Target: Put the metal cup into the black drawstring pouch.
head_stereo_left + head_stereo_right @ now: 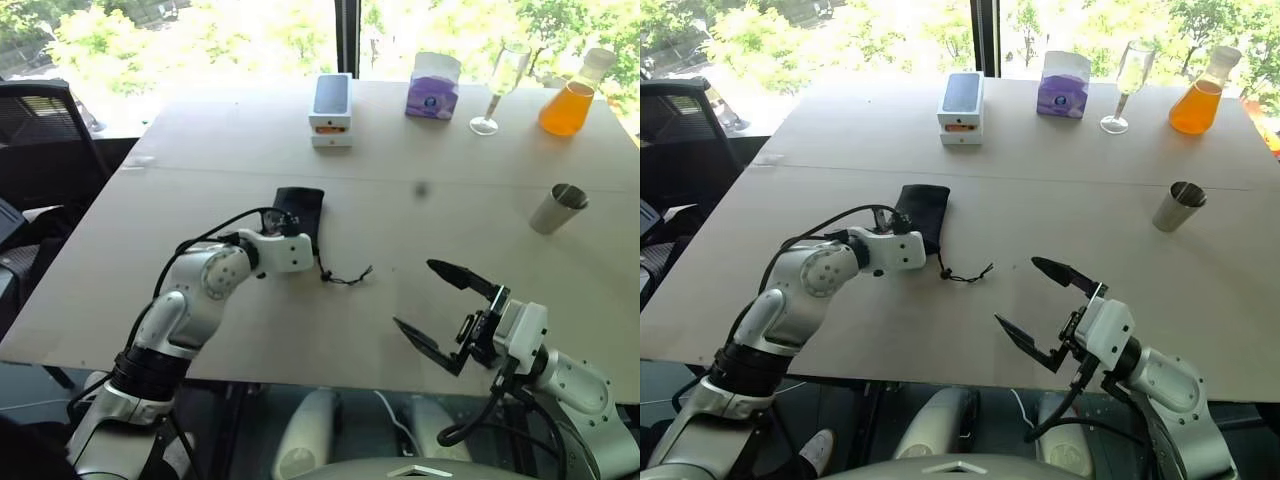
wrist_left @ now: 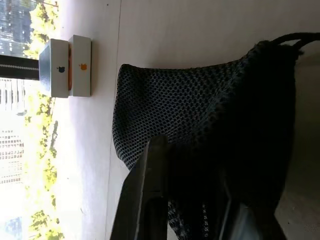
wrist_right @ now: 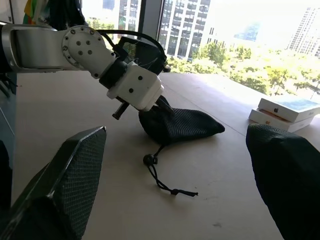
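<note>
Two task items on the table [image 1: 250, 330], well apart. The metal cup [image 1: 557, 208] stands tilted-looking but upright near the table's right edge, nothing touching it. The black drawstring pouch [image 1: 299, 213] lies flat left of the cup, around mid-table, its cord [image 1: 340, 276] trailing from the near end off to the right and ending in a knot.

Left gripper [image 3: 162, 107] is at the pouch's near end, fingers closed together on the fabric; the right wrist view shows that end bunched and lifted slightly under the fingertips. Right gripper [image 1: 440, 305] hovers near the table's front edge, between pouch and cup but nearer the robot, fingers spread wide, holding nothing.

Labels: two stacked white boxes [image 1: 331, 110] beyond the pouch; the left wrist view shows an apple logo on each box end, one dark, one orange. No other writing readable.

Beyond the cup, along the far edge: purple tissue box [image 1: 433, 86], clear stemmed wine glass [image 1: 502, 88], flask of orange liquid [image 1: 571, 98]. Nothing lies between cup and pouch on the tabletop.

Left wrist view gives the pouch's mesh weave at close range; the head views show it as plain matte black.
</note>
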{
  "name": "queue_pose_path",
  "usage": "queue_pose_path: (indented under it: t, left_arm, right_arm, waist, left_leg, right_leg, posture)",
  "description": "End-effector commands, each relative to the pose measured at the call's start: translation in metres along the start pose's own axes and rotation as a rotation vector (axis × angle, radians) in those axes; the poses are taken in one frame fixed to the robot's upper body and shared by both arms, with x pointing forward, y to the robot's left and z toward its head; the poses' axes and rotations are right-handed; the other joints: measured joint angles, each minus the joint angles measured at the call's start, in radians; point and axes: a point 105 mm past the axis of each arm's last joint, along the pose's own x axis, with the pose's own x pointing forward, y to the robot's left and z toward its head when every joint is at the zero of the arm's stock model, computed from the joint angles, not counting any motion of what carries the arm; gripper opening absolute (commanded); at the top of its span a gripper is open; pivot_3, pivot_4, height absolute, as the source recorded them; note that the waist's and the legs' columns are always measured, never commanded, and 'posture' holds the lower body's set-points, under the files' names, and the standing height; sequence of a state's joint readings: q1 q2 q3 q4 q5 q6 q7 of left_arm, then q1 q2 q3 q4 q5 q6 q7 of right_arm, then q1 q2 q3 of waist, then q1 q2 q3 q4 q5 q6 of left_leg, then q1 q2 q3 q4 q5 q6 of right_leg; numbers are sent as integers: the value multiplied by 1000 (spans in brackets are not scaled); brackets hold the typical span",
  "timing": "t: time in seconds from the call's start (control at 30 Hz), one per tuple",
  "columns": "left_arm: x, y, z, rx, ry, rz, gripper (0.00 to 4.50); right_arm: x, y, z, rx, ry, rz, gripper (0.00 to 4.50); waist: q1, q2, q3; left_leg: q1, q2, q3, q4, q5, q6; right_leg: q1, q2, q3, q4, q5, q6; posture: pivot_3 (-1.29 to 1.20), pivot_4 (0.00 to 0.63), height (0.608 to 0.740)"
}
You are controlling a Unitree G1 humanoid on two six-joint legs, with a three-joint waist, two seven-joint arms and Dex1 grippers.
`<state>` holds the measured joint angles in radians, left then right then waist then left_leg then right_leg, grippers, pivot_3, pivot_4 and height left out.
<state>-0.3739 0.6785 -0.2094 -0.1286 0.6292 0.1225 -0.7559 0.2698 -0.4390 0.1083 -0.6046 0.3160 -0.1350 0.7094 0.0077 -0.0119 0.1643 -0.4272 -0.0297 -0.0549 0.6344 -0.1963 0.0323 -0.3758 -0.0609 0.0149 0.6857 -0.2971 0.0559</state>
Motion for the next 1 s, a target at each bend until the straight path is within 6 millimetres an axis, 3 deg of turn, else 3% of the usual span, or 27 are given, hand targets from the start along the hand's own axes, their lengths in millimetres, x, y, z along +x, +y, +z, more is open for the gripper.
queue_pose_path:
  t: [0.03,0.27,0.37,0.5,0.57,0.7,0.83,0.9,1.0]
  left_arm:
    - [-7,8,8,-48,-16,-50,12]
    - [-17,2,29,-518,20,-310,12]
    - [-19,3,46,-733,43,-408,12]
    - [-6,8,72,-956,32,-479,12]
    - [6,8,87,-1041,18,-500,12]
    - [30,5,115,-1163,-13,-522,12]
    - [42,4,126,-1229,-20,-509,12]
    - [56,4,129,-1308,4,-450,12]
    - [65,1,140,-1338,3,-435,12]
  right_arm:
    - [2,0,9,-31,-22,-10,4500]
    - [2,-12,6,-59,16,-86,4500]
    - [0,-34,7,-86,46,-219,4500]
    - [-6,-67,15,-77,79,-367,4500]
    - [-11,-82,9,-76,215,-375,4500]
    - [-37,-118,10,-120,381,-454,4500]
    - [-54,-140,8,-88,482,-521,4500]
    - [-73,-171,4,-130,688,-585,4500]
    - [-78,-202,21,-146,739,-606,4500]
  waist:
    - [0,0,0]
    - [-1,0,0]
    - [-1,0,0]
    - [-8,-1,0]
    - [-13,0,0]
    - [-11,-1,1]
    - [-21,-1,1]
    - [-22,1,1]
    - [-19,1,2]
  left_leg:
    - [0,0,0,0,0,0]
    - [-1,0,-1,2,0,0]
    - [-1,0,-1,4,0,0]
    - [-1,0,-1,6,0,0]
    - [-1,0,-1,7,0,0]
    - [-3,0,-1,11,0,0]
    - [-4,0,-1,10,0,0]
    - [-3,0,0,10,0,0]
    - [-4,-1,3,13,-1,2]
  right_leg:
    - [0,0,0,0,0,0]
    - [0,1,-1,2,0,0]
    - [0,2,-1,3,-1,0]
    - [0,2,0,5,-1,1]
    - [0,2,0,7,-1,1]
    - [0,2,0,8,-1,1]
    - [-1,2,1,9,-1,1]
    - [0,1,2,9,-1,1]
    - [0,-2,2,9,-1,2]
  posture:
    - [0,150,740]
    - [0,150,740]
    - [0,150,740]
    - [0,150,740]
    - [0,150,740]
    - [0,150,740]
    - [0,150,740]
    - [0,150,740]
    - [0,150,740]
